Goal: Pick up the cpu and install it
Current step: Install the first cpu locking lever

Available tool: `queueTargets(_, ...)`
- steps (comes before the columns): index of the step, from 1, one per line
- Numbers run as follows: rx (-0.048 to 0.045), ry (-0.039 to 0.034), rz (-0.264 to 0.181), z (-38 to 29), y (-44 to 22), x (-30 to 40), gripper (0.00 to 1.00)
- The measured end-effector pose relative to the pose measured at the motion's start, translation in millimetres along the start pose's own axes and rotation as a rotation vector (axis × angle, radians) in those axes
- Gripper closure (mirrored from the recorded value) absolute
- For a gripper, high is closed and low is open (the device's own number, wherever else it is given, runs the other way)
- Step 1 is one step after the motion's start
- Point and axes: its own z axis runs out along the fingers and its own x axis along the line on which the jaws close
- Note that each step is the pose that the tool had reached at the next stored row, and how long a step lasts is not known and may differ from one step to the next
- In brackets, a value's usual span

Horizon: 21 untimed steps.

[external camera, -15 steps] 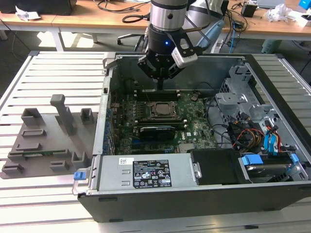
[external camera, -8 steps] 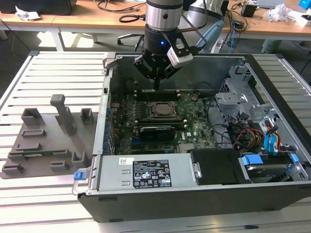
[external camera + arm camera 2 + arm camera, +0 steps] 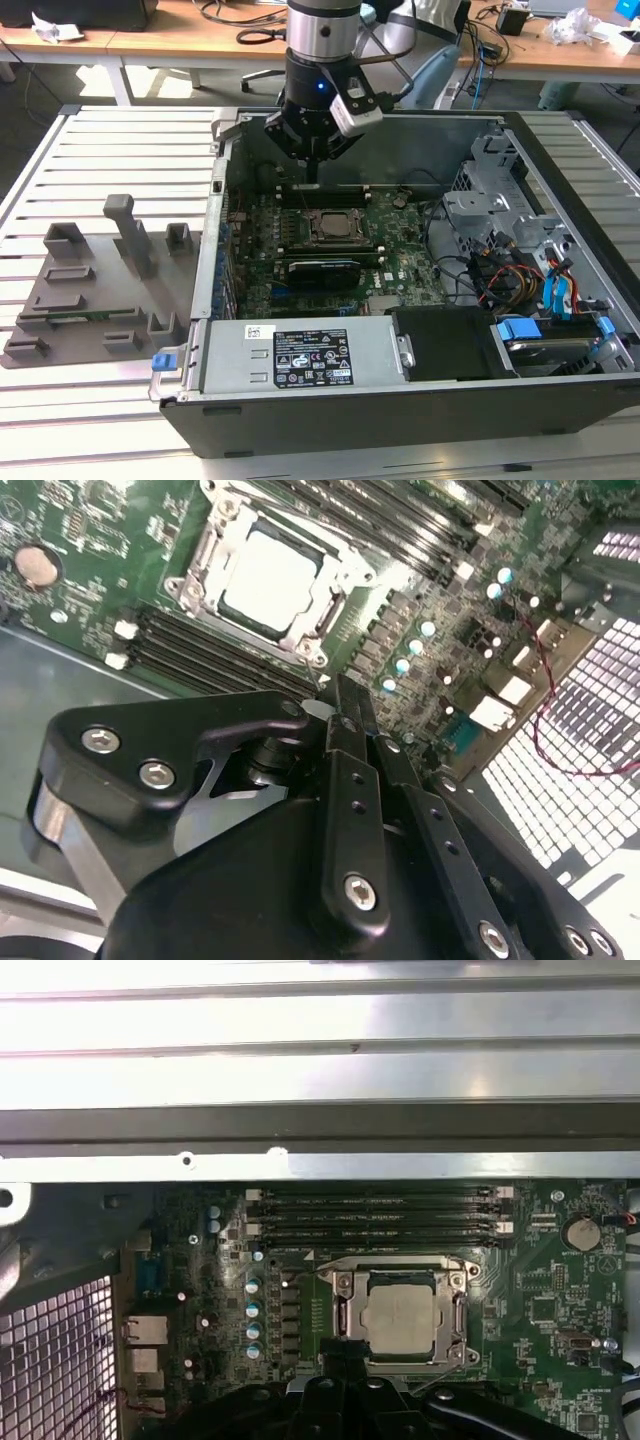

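Arm: the arm (image 3: 320, 40) is reaching straight down from above, standing over the far part of the open computer case (image 3: 400, 412), with its wrist pointing vertically at the motherboard (image 3: 405, 250).

Gripper: the gripper (image 3: 313, 172) is hovering clear of the board, above the far edge of the socket frame (image 3: 335, 203). In the second wrist view the gripper (image 3: 343, 695) is showing its black fingers (image 3: 350, 780) pressing together at the tips and pinching nothing. In the first wrist view the gripper (image 3: 345, 1352) is sitting just in front of one edge of the socket frame (image 3: 400, 1263).

Cpu: the cpu (image 3: 335, 226) is lying flat inside the socket frame near the middle of the motherboard, silvery top facing up. In both wrist views the cpu (image 3: 270, 580) (image 3: 400, 1315) is lying square within the metal bracket and apart from the fingertips.

Memory slots: the long black memory slots (image 3: 375, 1215) are running beside the socket, on its far side.

Expansion card: a long black expansion card (image 3: 322, 268) is standing just on the near side of the socket.

Power supply: a grey power supply (image 3: 300, 355) is filling the near part of the case.

Drive cage: a metal drive cage (image 3: 490, 200) with cables is sitting at the exterior view's right.

Fixture: a grey moulded fixture (image 3: 90, 300) is lying on the slatted table (image 3: 120, 150) at the exterior view's left, outside the case.
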Motion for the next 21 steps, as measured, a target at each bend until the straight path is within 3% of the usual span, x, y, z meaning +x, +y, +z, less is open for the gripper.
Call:
queueTargets(4, -0.0044, 0.0002, 0.000, 3.9, 3.6, 9.7, 0.89)
queueTargets(9, -0.0137, 0.0002, -0.001, 8.7, 11.9, 28.5, 0.89)
queueTargets(13, -0.0177, 0.0001, -0.011, 11.9, 16.1, 35.6, 0.89)
queueTargets(19, -0.0171, -0.0002, -0.022, 19.7, 17.8, 32.7, 0.89)
queueTargets(21, -0.0157, -0.0007, -0.047, 22.4, 18.1, 30.4, 0.89)
